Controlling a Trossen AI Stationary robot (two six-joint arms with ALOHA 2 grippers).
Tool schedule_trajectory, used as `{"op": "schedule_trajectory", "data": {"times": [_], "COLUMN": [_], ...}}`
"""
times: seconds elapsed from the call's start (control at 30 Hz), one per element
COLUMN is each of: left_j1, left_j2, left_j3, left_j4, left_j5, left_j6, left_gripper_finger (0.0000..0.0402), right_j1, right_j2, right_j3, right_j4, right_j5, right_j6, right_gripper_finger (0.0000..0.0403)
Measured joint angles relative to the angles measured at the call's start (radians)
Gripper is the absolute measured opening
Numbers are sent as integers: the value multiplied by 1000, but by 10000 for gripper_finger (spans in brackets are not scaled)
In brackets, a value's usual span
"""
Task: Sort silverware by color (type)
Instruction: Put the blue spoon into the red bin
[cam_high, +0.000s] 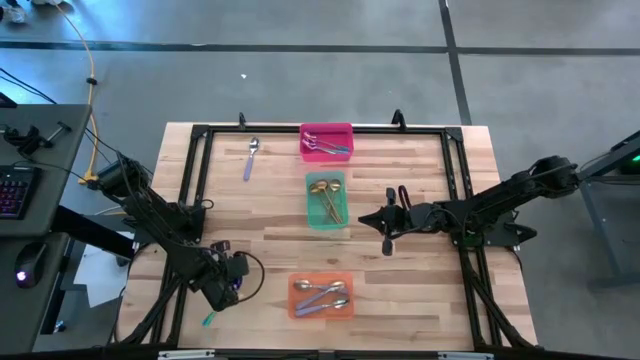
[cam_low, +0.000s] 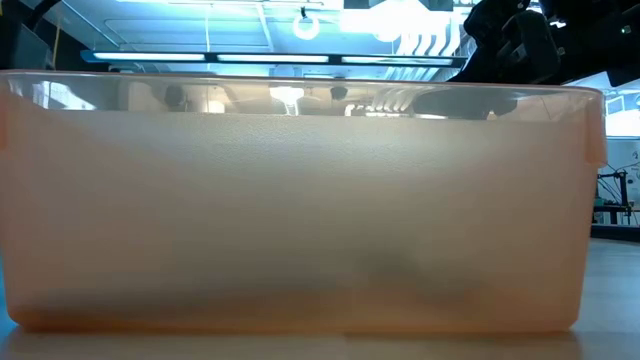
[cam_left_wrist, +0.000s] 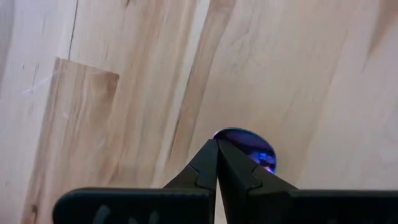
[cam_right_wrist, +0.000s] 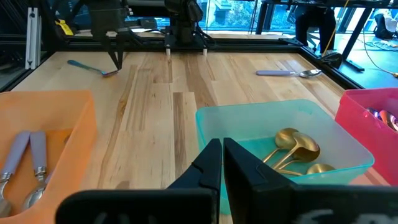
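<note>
Both grippers (cam_left_wrist: 217, 149) (cam_right_wrist: 222, 152) closed (arms low).

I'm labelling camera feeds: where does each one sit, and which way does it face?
High: overhead, straight down on the table, both arms, three bins.
Low: tabletop level, filled by the orange bin; an arm at upper right.
Left wrist: past the left gripper, shut over an iridescent spoon.
Right wrist: past the shut right gripper toward the green bin.
Shared: high and right wrist both show the lavender-handled spoon.

Three bins (cam_high: 326, 215) run down the table's (cam_high: 270, 225) middle holding spoons (cam_high: 327, 197), one spoon (cam_high: 250, 158) lying far-left.
</note>
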Motion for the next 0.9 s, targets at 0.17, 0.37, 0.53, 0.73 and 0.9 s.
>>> {"op": "schedule_trajectory", "data": {"times": [0.17,0.37,0.53,0.73,0.9], "left_j1": [20,68,92,65,10], "left_j2": [0,0,0,0,0], "left_j3": [0,0,19,77,85], "left_j4": [32,54,50,44,30], "left_j5": [28,100,127,152,187], "left_j6": [-26,-26,-27,-87,-303], "left_gripper_finger": [4,44,96,147,162], "right_j1": [0,0,0,0,0], "right_j2": [0,0,0,0,0], "right_j3": [0,0,0,0,0], "right_j4": [0,0,0,0,0], "right_j5": [0,0,0,0,0], "right_j6": [2,3,3,3,8], "right_gripper_finger": [0,0,0,0,0]}}
